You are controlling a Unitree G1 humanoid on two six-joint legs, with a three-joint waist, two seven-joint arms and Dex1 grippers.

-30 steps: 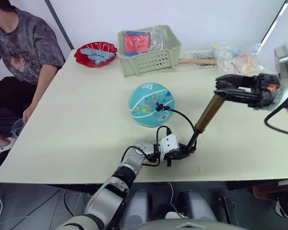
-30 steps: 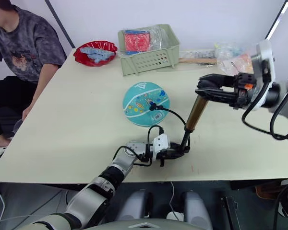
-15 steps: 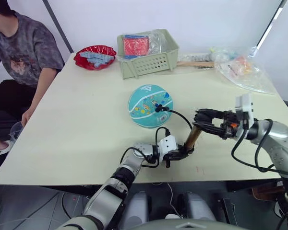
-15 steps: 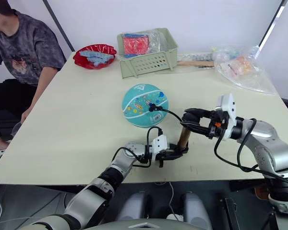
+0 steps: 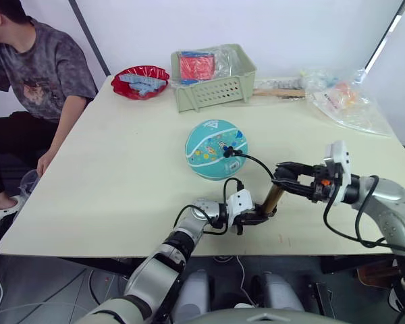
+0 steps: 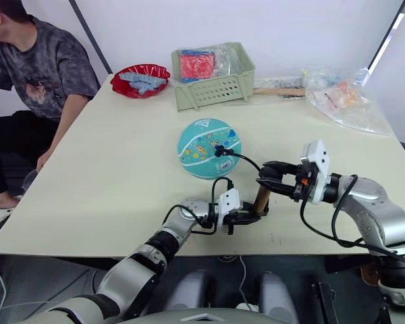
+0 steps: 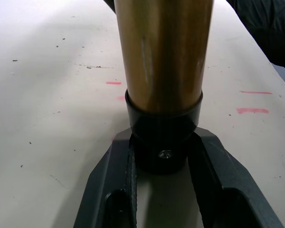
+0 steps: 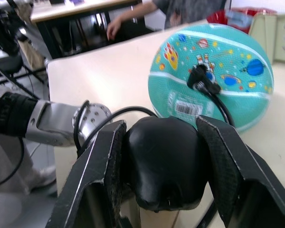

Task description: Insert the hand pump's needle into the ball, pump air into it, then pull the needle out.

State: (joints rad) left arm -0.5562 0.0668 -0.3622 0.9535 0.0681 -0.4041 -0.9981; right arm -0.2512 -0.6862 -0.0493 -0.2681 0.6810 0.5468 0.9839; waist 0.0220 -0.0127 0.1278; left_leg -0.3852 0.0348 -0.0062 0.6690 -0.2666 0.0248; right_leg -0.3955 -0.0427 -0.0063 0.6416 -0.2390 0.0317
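Observation:
The teal ball (image 5: 214,149) rests mid-table, and the needle's black fitting (image 5: 227,152) sits plugged into its near side. A thin black hose (image 5: 256,162) arcs from there down to the hand pump (image 5: 273,198), which stands tilted near the front edge. My left gripper (image 5: 259,217) is shut on the pump's black bottom cap (image 7: 164,137) at table level, below the bronze barrel (image 7: 164,47). My right gripper (image 5: 283,177) is shut on the black handle (image 8: 164,161) at the pump's top. The metal pin itself is hidden.
A green basket (image 5: 212,79) and a red bowl (image 5: 142,79) stand at the back of the table (image 5: 121,169), with plastic bags (image 5: 344,101) at the back right. A person (image 5: 34,74) sits by the left edge.
My right gripper has come down and towards the left gripper with the handle, so the pump stands much shorter than a second ago. The left gripper and ball have stayed put.

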